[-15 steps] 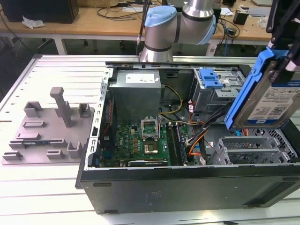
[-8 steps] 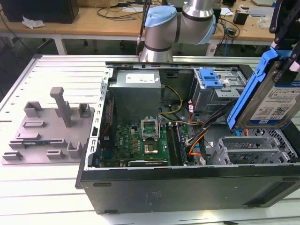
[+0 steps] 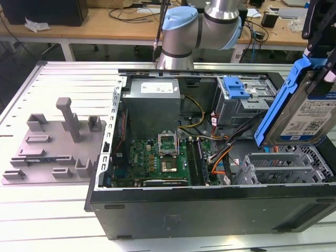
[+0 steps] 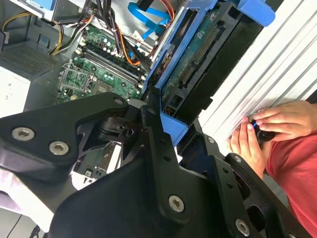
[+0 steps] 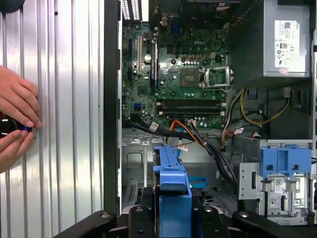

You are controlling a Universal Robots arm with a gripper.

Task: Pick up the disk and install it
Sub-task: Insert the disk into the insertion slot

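The disk, a silver drive with a blue-and-white label in a blue carrier bracket, hangs tilted above the open computer case, over the end at the exterior view's right. My gripper is shut on its upper end. In the second wrist view the black fingers clamp the disk, whose circuit-board side shows. The first wrist view has the disk edge-on between the jaws of my gripper, above the empty metal bay by the case wall.
Inside the case are a motherboard, a grey power-supply box, loose cables and a drive cage with a blue latch. A grey fixture lies on the slatted table. A person's hands rest beside the case.
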